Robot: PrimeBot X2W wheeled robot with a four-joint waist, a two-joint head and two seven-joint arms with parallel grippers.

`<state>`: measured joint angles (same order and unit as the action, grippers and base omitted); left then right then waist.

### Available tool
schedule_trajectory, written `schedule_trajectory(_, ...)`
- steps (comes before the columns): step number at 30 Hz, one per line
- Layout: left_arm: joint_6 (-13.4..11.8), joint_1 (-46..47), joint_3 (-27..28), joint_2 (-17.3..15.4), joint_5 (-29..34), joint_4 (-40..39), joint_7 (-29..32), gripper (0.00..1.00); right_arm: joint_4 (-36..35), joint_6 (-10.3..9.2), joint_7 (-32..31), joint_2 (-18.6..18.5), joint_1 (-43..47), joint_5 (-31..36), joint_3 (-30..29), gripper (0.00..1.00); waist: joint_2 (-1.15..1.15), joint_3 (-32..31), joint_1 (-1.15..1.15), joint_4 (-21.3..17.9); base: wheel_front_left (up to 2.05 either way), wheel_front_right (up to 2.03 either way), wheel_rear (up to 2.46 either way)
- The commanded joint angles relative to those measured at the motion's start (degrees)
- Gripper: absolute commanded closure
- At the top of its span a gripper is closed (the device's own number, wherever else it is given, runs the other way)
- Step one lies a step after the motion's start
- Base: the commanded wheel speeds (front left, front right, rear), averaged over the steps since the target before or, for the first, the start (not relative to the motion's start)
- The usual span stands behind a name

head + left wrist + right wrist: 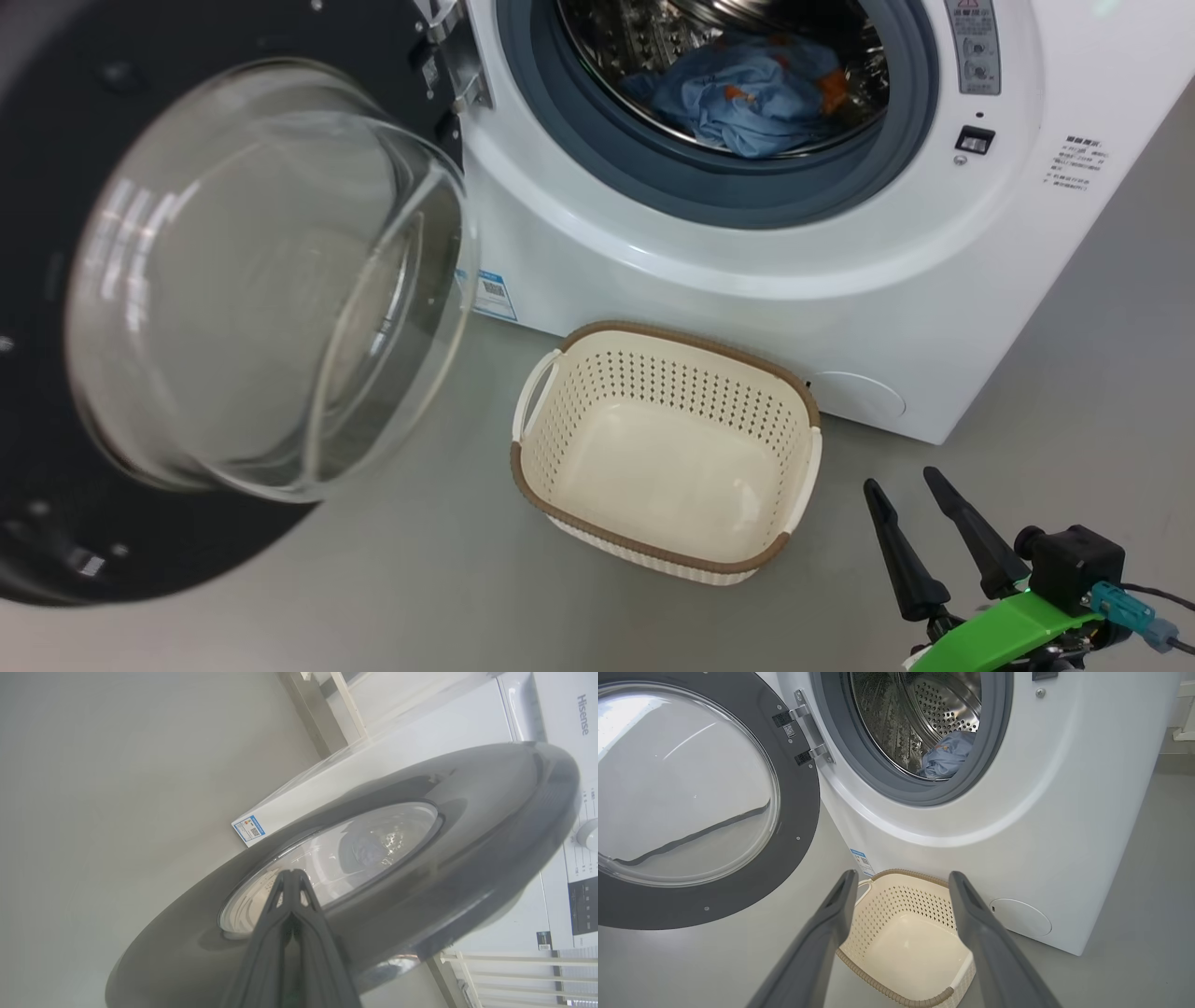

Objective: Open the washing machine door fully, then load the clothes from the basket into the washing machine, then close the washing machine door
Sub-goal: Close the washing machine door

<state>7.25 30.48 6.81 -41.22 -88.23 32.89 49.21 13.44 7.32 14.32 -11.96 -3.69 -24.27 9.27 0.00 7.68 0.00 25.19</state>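
The right hand (899,478), at five o'clock in the head view, has two long matte black fingers (900,551) that taper to blunt points. Behind them sit a bright green bracket (1013,621), a boxy black camera block (1074,560) and a teal plug (1120,602) with a thin dark cable (1167,595). The left hand (290,873), at six o'clock in its wrist view, is dark grey with slim cutouts near the tips.

Grey floor (420,579) carries the washing machine (653,289), the basket (672,387) just beside it.
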Motion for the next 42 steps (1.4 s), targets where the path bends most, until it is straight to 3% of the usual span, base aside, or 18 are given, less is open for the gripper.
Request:
schedule_trajectory(1,0.24,-0.27,1.05,-2.21,-1.19,-2.91,1.73,1.0,-1.23,0.17,0.68,0.0,0.24,0.32,1.13,0.0,0.0,-0.53,0.0,0.09,0.0,0.0,0.0)
schedule_trajectory(11,0.24,-4.77,-0.57,-1.73,-4.03,-16.03,8.79,1.0,-1.42,0.17,0.68,0.69,0.63,0.25,0.82,0.0,0.0,-1.87,0.0,-0.52,0.0,0.0,0.0)
schedule_trajectory(24,0.24,-7.34,-4.93,3.34,-7.17,-32.08,14.87,1.0,-2.0,0.17,0.68,1.69,0.37,0.47,0.18,0.0,0.0,-2.39,0.0,-4.65,0.0,0.0,0.0)
schedule_trajectory(32,0.24,-4.4,-8.73,8.03,-6.03,-35.89,15.21,1.0,-2.31,0.17,0.68,2.35,-0.57,0.61,-0.12,0.0,0.0,-1.61,0.0,-9.26,0.0,0.0,0.0)
schedule_trajectory(42,0.24,0.12,-12.22,14.5,-3.36,-34.21,12.41,1.0,-2.49,0.17,0.68,3.62,-0.65,0.72,-0.4,0.0,0.0,-1.45,0.0,-16.55,0.0,0.0,0.0)
